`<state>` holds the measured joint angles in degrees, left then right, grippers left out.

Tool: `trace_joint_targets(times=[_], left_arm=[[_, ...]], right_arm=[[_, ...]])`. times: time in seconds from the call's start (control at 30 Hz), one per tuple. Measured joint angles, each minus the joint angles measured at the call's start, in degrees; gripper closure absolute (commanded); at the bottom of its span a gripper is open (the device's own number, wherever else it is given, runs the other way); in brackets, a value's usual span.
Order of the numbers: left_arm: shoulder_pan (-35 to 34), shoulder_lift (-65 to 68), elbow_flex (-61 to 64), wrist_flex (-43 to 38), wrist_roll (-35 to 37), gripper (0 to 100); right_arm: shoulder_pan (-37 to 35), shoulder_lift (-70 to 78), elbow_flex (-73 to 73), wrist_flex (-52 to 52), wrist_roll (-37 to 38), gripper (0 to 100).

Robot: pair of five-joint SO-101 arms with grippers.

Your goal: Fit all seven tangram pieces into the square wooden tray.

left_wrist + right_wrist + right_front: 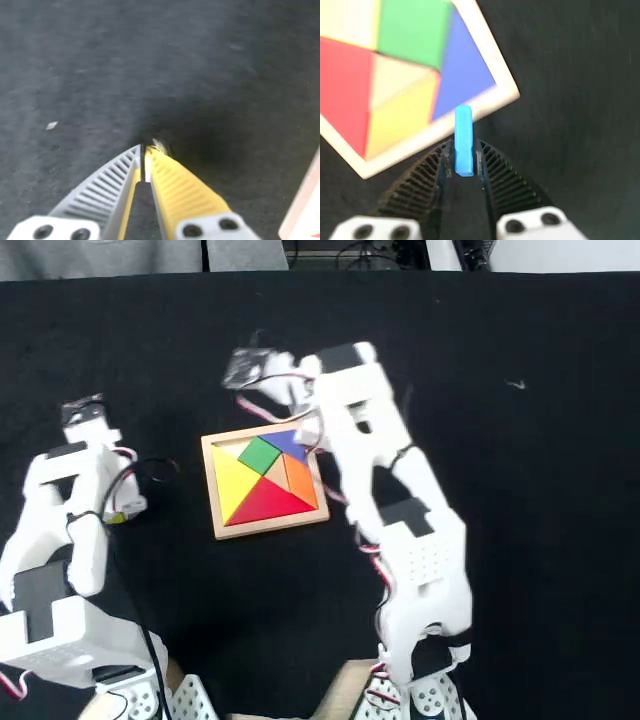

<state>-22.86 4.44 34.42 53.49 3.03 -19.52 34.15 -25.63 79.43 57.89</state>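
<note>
White arm (pixel 420 540), wooden tray (pixel 211 485), black cloth table (pixel 540 490)

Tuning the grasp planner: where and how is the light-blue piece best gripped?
Best bet: pinch its two broad flat faces, coming from above, as the right end effector has it: the light-blue piece stands on edge and is thin, so the faces give flat contact and its far edge stays free to enter the wooden tray.

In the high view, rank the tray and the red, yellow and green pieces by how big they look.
Largest: wooden tray.
Next: yellow piece and red piece, too alike to rank.
Smallest: green piece.
</note>
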Motion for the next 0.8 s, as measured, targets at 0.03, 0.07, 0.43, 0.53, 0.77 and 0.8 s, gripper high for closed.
trace_joint_targets(times=[0.03, 0.07, 0.43, 0.53, 0.77, 0.8], left_arm=[[-1.1, 0.0, 0.0, 0.9, 0.0, 97], [-2.0, 0.0, 0.0, 1.8, 0.0, 97], [-6.2, 0.0, 0.0, 3.6, 2.9, 97], [-6.2, 0.0, 0.0, 3.3, 3.2, 97], [-6.5, 0.0, 0.0, 3.3, 3.2, 97], [-6.5, 0.0, 0.0, 3.3, 3.2, 97]], right_arm=[[-1.4, 0.0, 0.0, -0.8, 0.9, 98.8], [-2.7, 0.0, 0.0, -1.8, 1.6, 98.8], [-12.0, 0.0, 0.3, -14.3, 4.6, 98.8], [-12.9, 0.3, 0.9, -17.5, 4.6, 98.8], [-14.1, 6.3, -0.9, -19.3, 6.3, 98.8], [-14.2, 6.6, -1.2, -19.3, 6.3, 98.8]])
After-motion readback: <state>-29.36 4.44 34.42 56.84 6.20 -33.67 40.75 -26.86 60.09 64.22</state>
